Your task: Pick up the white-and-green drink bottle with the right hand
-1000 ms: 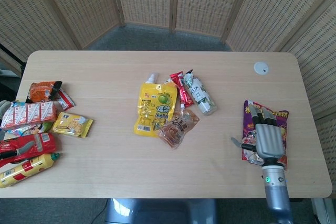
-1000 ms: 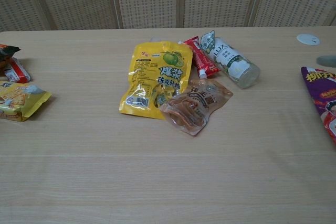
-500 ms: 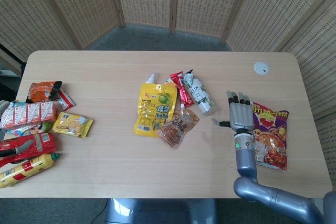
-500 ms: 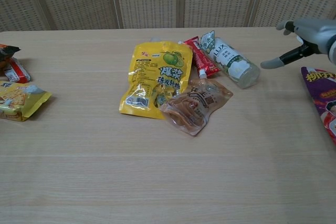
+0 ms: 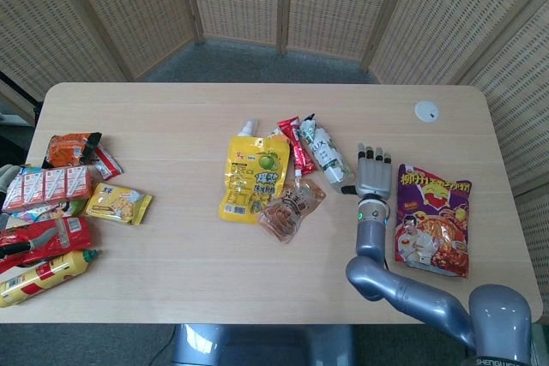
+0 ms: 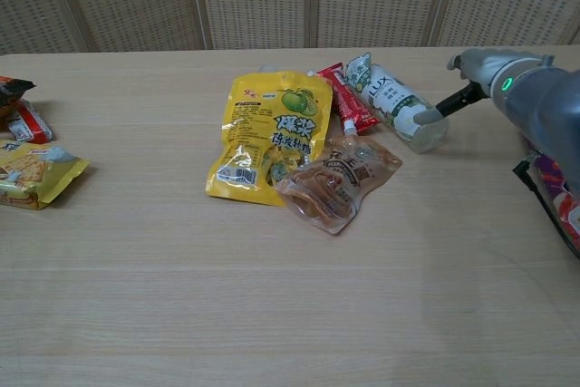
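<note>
The white-and-green drink bottle (image 5: 326,153) (image 6: 399,106) lies on its side at the table's middle, its cap end pointing to the far side. My right hand (image 5: 373,176) (image 6: 485,70) hovers just right of the bottle's base, fingers stretched out and apart and nothing in it. In the chest view its thumb tip reaches the bottle's base end; I cannot tell whether it touches. My left hand's fingers show at the left edge of the head view.
A red stick packet (image 5: 296,145), a yellow pouch (image 5: 256,176) and a brown pouch (image 5: 292,205) lie against the bottle's left side. A purple snack bag (image 5: 433,220) lies right of the hand. Several snacks (image 5: 51,203) sit at the left edge; a white disc (image 5: 426,111) sits far right.
My right hand has moved left, off the purple snack bag, and a little farther across the table, ending beside the bottle's base. The bottle and pouches have not moved.
</note>
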Robot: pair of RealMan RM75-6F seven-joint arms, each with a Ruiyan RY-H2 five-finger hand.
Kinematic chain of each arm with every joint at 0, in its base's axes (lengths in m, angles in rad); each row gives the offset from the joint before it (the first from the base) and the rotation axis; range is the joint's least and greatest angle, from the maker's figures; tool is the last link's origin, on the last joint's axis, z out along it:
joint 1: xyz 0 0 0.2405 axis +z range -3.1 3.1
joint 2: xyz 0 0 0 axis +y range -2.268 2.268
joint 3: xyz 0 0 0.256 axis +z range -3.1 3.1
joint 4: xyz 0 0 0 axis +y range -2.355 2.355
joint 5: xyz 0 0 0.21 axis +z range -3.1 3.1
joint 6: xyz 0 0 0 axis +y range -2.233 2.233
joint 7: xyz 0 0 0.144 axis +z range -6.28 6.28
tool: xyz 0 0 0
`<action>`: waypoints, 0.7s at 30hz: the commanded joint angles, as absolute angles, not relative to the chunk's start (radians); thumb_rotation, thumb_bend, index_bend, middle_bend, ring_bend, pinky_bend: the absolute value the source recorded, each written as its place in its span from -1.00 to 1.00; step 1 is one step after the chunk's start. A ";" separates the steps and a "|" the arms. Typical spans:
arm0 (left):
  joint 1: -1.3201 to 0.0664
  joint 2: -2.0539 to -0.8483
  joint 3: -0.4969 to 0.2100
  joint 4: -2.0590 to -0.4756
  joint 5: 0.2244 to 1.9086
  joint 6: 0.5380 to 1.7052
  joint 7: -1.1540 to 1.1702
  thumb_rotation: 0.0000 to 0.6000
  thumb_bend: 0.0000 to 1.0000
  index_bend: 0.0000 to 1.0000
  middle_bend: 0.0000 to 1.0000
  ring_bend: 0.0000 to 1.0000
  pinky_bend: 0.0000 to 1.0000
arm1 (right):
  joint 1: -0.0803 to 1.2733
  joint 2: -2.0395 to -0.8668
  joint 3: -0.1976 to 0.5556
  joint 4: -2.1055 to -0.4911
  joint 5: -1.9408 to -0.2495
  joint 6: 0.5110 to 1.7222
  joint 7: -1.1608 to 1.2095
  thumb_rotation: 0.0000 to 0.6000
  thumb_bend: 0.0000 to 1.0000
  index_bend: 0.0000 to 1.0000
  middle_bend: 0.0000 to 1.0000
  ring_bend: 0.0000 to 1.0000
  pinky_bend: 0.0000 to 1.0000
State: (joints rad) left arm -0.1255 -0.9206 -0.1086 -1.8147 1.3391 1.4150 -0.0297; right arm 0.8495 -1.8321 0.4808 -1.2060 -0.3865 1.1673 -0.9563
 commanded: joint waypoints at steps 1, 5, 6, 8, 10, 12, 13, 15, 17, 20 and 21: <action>-0.127 -0.922 -0.109 -1.812 1.335 1.412 -0.030 0.16 -1.00 -1.00 -1.00 -1.00 -1.00 | 0.892 -1.874 0.501 -1.158 -0.344 1.176 -0.993 1.00 -1.00 -1.00 -1.00 -1.00 -1.00; -0.127 -0.922 -0.111 -1.807 1.329 1.410 -0.033 0.16 -1.00 -1.00 -1.00 -1.00 -1.00 | 0.937 -1.920 0.519 -1.075 -0.306 1.148 -1.011 1.00 -1.00 -1.00 -1.00 -1.00 -1.00; -0.126 -0.922 -0.112 -1.805 1.325 1.410 -0.035 0.16 -1.00 -1.00 -1.00 -1.00 -1.00 | 0.949 -1.935 0.525 -1.045 -0.294 1.137 -1.017 1.00 -1.00 -1.00 -1.00 -1.00 -1.00; -0.125 -0.922 -0.114 -1.802 1.318 1.410 -0.038 0.15 -1.00 -1.00 -1.00 -1.00 -1.00 | 0.968 -1.954 0.537 -1.004 -0.273 1.121 -1.026 1.00 -1.00 -1.00 -1.00 -1.00 -1.00; -0.124 -0.921 -0.117 -1.797 1.309 1.408 -0.041 0.15 -1.00 -1.00 -1.00 -1.00 -1.00 | 0.989 -1.976 0.549 -0.957 -0.256 1.106 -1.034 1.00 -1.00 -1.00 -1.00 -1.00 -1.00; -0.125 -0.922 -0.119 -1.793 1.301 1.405 -0.042 0.15 -1.00 -1.00 -1.00 -1.00 -1.00 | 1.010 -1.997 0.566 -0.915 -0.234 1.092 -1.043 1.00 -1.00 -1.00 -1.00 -1.00 -1.00; -0.125 -0.922 -0.120 -1.791 1.298 1.404 -0.042 0.15 -1.00 -1.00 -1.00 -1.00 -1.00 | 1.020 -2.006 0.573 -0.897 -0.228 1.085 -1.045 1.00 -1.00 -1.00 -1.00 -1.00 -1.00; -0.127 -0.923 -0.121 -1.789 1.295 1.401 -0.041 0.16 -1.00 -1.00 -1.00 -1.00 -1.00 | 1.040 -2.026 0.578 -0.852 -0.222 1.061 -1.053 1.00 -1.00 -1.00 -1.00 -1.00 -1.00; -0.126 -0.924 -0.122 -1.788 1.295 1.402 -0.041 0.16 -1.00 -1.00 -1.00 -1.00 -1.00 | 1.055 -2.043 0.582 -0.809 -0.219 1.037 -1.057 1.00 -1.00 -1.00 -1.00 -1.00 -1.00; -0.123 -0.924 -0.124 -1.786 1.292 1.407 -0.045 0.16 -1.00 -1.00 -1.00 -1.00 -1.00 | 1.072 -2.068 0.595 -0.741 -0.213 0.996 -1.049 1.00 -1.00 -1.00 -1.00 -1.00 -1.00; -0.122 -0.923 -0.124 -1.785 1.291 1.408 -0.046 0.16 -1.00 -1.00 -1.00 -1.00 -1.00 | 1.076 -2.077 0.600 -0.718 -0.212 0.980 -1.044 1.00 -1.00 -1.00 -1.00 -1.00 -1.00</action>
State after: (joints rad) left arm -0.1225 -0.9230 -0.1240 -1.7854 1.2913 1.4078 -0.0460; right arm 1.0593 -2.0549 0.5872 -0.7551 -0.2194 1.0105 -1.0479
